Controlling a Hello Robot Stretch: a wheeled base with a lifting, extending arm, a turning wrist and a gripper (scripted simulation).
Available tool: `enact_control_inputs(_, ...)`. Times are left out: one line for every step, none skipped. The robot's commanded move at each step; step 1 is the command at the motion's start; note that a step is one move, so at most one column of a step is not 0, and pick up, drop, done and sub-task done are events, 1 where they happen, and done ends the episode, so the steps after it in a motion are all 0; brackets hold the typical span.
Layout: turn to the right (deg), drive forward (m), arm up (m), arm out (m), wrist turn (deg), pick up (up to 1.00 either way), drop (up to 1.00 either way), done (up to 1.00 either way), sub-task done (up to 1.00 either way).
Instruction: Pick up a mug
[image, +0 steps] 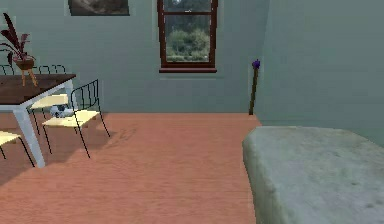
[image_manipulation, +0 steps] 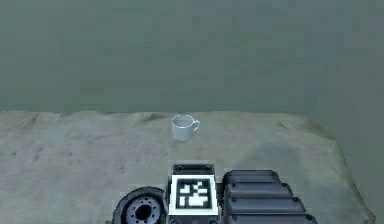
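Now | wht mug (image_manipulation: 184, 126) upright | on grey bed (image_manipulation: 70, 150) | handle twd view's right

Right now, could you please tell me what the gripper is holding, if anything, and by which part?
It cannot be told: the far end of the gripper can't be made out. The white mug stands on the grey bed, farther out.
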Motion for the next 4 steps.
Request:
enact_control_inputs(0.0,0.0,0.0,0.42,0.0,0.0,0.0,0.0,0.0)
enact_control_inputs(0.0,0.0,0.0,0.0,45.0,0.0,0.0,0.0,0.0)
enact_control_inputs(0.0,0.0,0.0,0.0,45.0,0.0,0.0,0.0,0.0)
enact_control_inputs(0.0,0.0,0.0,0.0,45.0,0.0,0.0,0.0,0.0)
